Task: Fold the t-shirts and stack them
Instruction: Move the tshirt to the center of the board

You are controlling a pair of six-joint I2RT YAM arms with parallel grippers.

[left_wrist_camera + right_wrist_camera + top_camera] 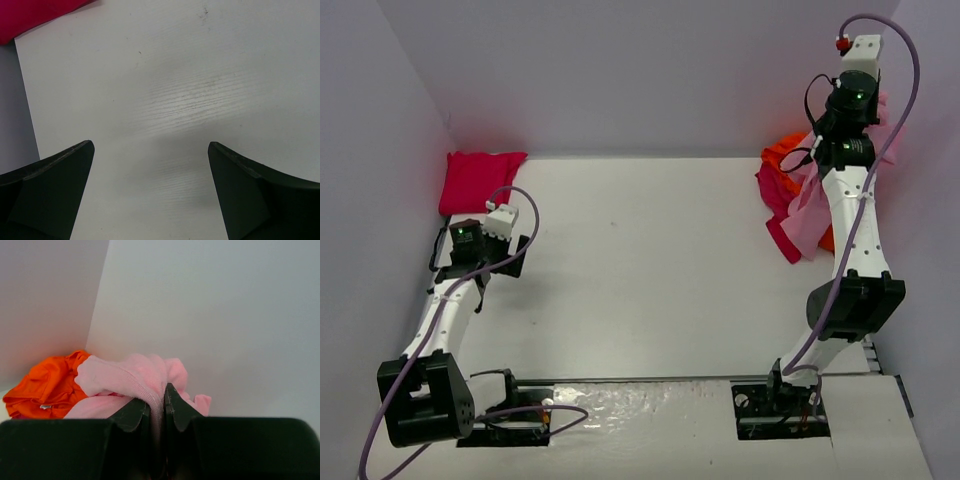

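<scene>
Right end effector (157, 392): fingers pressed together on a fold of the light pink t-shirt (135, 375), high at the far right corner. The cloth hangs over the heaped orange t-shirt (47, 382) and dark crimson t-shirt (782, 238). Left end effector (150, 144): fingers spread wide, holding nothing, over the white surface (640, 260) near the folded red t-shirt (478, 180) at the far left corner.
</scene>
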